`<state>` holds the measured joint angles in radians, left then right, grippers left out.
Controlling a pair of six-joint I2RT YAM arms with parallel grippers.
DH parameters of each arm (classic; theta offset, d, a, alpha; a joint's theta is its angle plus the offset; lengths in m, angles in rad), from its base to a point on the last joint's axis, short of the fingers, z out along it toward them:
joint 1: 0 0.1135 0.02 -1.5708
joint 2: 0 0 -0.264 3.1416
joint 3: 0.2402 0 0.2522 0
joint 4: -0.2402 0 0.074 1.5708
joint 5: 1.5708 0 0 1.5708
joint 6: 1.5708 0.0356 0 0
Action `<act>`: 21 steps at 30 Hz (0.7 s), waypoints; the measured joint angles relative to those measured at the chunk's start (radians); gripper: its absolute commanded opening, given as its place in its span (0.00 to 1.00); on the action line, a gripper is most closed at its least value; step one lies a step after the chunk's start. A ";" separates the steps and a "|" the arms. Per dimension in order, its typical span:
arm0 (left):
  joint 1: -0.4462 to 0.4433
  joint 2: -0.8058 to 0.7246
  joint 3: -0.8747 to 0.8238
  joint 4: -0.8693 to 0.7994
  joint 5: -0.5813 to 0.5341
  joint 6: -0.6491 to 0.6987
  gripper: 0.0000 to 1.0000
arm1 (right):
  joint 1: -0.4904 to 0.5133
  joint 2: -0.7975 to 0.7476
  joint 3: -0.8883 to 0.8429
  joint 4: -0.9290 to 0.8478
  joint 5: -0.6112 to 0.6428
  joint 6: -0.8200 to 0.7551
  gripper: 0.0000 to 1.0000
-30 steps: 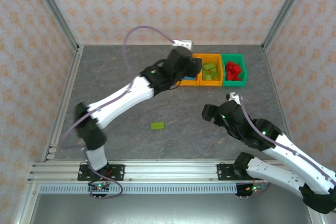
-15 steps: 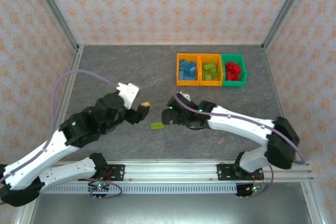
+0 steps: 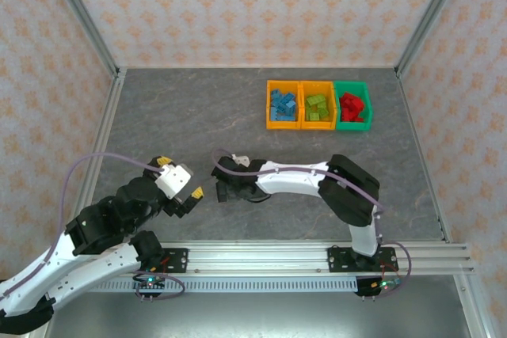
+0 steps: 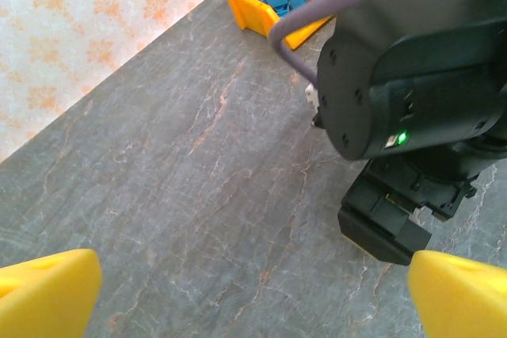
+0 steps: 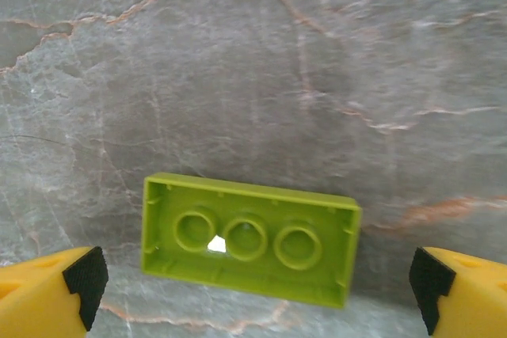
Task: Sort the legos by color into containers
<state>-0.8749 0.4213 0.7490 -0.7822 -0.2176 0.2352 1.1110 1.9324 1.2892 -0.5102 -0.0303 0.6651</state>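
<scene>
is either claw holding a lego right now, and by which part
Nothing is held. The right claw stands open over the lime green lego, which lies underside up on the table, clear of both fingers. The left claw is open and empty.

Loose lego: lime green, lay hollow side up on tabletop.
Containers: joined row, held blue legos, green legos, red legos separately.

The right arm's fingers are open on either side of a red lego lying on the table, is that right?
Not quite: the lego is lime green, not red; the right wrist view shows it. The right arm's fingers are open on either side of it, on the table.
</scene>
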 measured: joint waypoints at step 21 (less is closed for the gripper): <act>0.000 0.004 -0.016 0.002 0.095 0.066 1.00 | 0.050 -0.082 -0.079 -0.007 0.164 0.087 0.50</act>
<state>-0.8749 0.4252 0.7334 -0.7799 -0.1223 0.3012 1.1614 1.8500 1.2098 -0.5171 0.1341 0.7521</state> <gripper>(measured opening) 0.999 0.545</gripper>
